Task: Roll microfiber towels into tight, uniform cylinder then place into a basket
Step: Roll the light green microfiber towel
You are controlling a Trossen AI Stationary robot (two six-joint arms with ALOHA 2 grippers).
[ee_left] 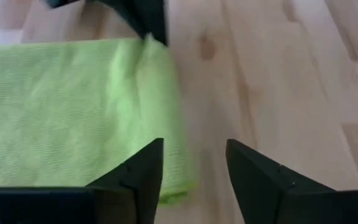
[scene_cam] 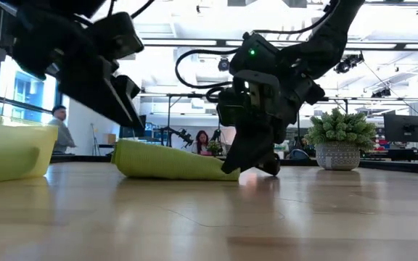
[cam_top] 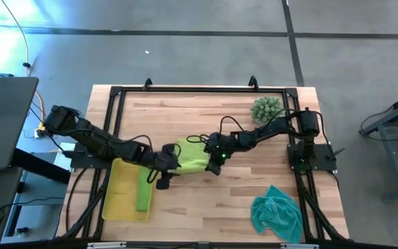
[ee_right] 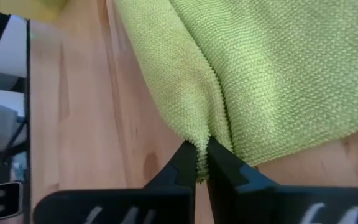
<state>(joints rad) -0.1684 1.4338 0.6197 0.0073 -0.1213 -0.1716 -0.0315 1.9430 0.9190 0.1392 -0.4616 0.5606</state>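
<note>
The shallow translucent yellow plastic basket [cam_top: 119, 200], one rolled lime towel [cam_top: 144, 194] inside, sits just beside the left pincer [cam_top: 166, 178]. That pincer's fingers stand spread, gripping nothing, at the near end of the flat lime-green microfiber towel [cam_top: 193, 156] on the wooden tabletop [cam_top: 240, 200]. The right pincer [cam_top: 215, 164] pinches this towel's near edge, at its right corner. Rolling looks barely begun; next, turn that edge over tightly. The crumpled teal towel [cam_top: 276, 211] waits well apart.

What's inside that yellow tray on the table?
One rolled lime green towel lies in the yellow tray, along its side nearer the table's middle. The rest of the tray's floor looks bare. From table height, its wall hides whatever is inside.
</note>
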